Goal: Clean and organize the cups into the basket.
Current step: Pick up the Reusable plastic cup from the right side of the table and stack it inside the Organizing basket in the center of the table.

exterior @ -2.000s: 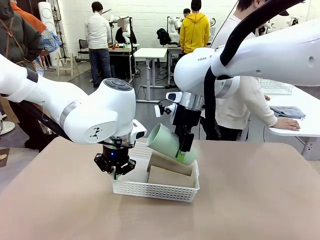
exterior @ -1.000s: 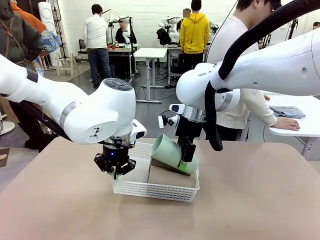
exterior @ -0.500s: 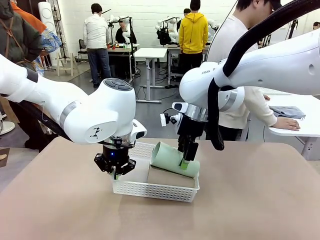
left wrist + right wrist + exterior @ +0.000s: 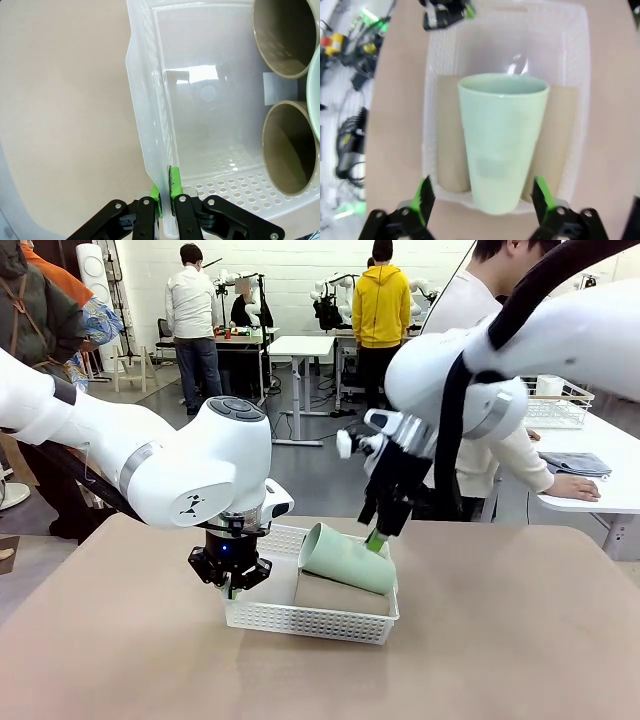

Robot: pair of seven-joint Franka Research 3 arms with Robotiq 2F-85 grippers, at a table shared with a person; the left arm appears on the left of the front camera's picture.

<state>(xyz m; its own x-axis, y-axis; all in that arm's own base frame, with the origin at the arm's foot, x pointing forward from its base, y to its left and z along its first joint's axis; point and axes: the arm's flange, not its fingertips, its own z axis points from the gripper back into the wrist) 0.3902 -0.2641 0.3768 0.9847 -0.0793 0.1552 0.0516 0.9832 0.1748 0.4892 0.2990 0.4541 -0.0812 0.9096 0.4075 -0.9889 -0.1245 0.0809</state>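
Cups fill the right part of the white basket (image 4: 300, 618) on the tan table (image 4: 500, 640): the mint green cup (image 4: 348, 559) lies on its side on top of two brown cups (image 4: 451, 150), a stacking the right wrist view makes plain while the front view shows little more than one brown side beneath it. The left wrist view alone shows the left gripper (image 4: 166, 192) pressed together on the basket's thin wall, with the two brown cups' open mouths facing it. Above the basket, the right gripper (image 4: 378, 532) hangs with fingers spread, clear of the mint green cup.
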